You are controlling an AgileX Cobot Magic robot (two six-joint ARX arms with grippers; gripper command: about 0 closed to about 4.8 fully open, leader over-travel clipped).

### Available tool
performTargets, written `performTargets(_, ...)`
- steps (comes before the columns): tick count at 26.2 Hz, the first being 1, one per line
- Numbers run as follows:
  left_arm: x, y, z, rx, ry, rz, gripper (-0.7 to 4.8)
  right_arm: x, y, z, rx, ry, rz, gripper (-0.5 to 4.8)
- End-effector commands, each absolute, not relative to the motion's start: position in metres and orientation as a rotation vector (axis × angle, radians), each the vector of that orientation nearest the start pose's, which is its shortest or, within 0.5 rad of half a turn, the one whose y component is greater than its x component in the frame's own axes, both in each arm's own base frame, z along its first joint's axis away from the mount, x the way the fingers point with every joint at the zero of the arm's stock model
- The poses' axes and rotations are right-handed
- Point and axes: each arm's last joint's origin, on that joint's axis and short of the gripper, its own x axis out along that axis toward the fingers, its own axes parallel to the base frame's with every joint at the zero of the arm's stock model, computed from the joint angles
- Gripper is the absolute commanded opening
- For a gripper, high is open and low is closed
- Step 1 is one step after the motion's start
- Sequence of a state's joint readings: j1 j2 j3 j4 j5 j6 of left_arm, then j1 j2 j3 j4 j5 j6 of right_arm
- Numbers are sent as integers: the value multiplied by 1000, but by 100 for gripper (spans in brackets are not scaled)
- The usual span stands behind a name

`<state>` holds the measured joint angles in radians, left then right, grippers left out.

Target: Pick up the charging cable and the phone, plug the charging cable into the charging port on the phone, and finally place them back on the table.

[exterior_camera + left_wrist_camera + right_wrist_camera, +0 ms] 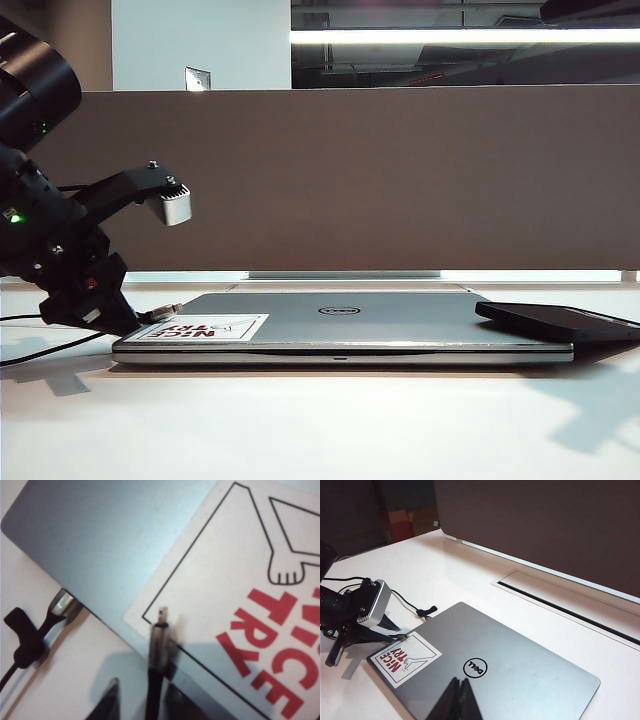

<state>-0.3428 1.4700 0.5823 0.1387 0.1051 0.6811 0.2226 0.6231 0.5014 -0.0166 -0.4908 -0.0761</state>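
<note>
The charging cable's silvery plug (161, 626) lies on the corner of a silver laptop (400, 325), over its sticker. The black cord runs back between the fingers of my left gripper (142, 681), which is open: one finger sits against the cord and a gap shows on the other side. From the exterior view this gripper (145, 318) is low at the laptop's left corner. The black phone (560, 320) rests tilted on the laptop's right edge. My right gripper (461, 682) is shut and empty, held high above the table and pointing nearly level. The charging port cannot be made out.
More black cord (402, 600) trails over the white table (300, 430) behind the left arm, with a small black strap (25, 640) on it. A long slot (560, 600) is cut into the table before the grey-brown partition (400, 180).
</note>
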Motion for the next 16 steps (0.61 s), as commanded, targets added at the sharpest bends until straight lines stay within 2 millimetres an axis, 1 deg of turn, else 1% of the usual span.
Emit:
performTargets(1, 249, -92, 147, 707, 587, -676, -7, 141, 46, 279, -56, 83, 719, -1)
performTargets(7, 250, -93, 145, 694, 594, -672, -7, 141, 46, 279, -56, 84, 719, -1)
performTargets(10, 254, -94, 151, 691, 520, -652, -7, 141, 46, 279, -56, 84, 718, -1)
performTargets(12, 254, -94, 155, 685, 507, -646, -7, 141, 46, 279, -52, 85, 718, -1)
performTargets(14, 252, -94, 166, 640, 474, -622, -7, 141, 46, 279, -50, 86, 717, -1)
performTargets(16, 250, -93, 171, 605, 463, -607, -7, 141, 46, 279, -21, 97, 712, -1)
